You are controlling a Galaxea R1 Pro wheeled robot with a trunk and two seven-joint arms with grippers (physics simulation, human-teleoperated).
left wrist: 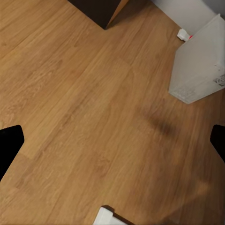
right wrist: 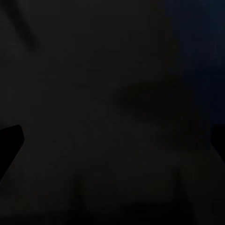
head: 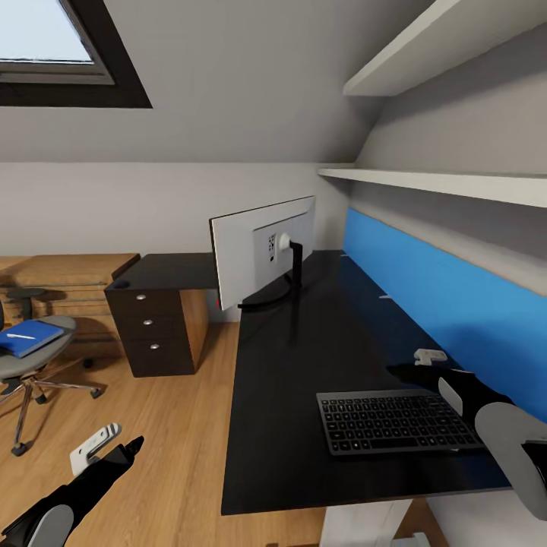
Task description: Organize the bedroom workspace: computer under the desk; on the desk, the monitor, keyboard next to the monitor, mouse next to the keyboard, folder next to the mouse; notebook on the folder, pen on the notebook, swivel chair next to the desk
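The monitor (head: 262, 254) stands on the black desk (head: 304, 357) with its white back towards me. Near the desk's front end lies the keyboard (head: 395, 422). My right gripper (head: 418, 365) hovers open just behind the keyboard, above the desk top (right wrist: 93, 117), with nothing between its fingers. At the left stands the swivel chair (head: 30, 365), carrying the blue folder (head: 29, 336) with the white pen (head: 21, 336) on top. My left gripper (head: 110, 448) hangs open over the wood floor, and the pale computer (left wrist: 199, 63) stands on the floor ahead of it. The mouse lies on top of the black drawer unit, and the notebook is out of view.
The desk's black drawer unit (head: 152, 327) with silver knobs stands between the chair and the long desk wing. A light wooden chest (head: 68, 277) sits behind the chair. A blue wall panel (head: 441, 296) and white shelves (head: 441, 182) run along the desk's right side.
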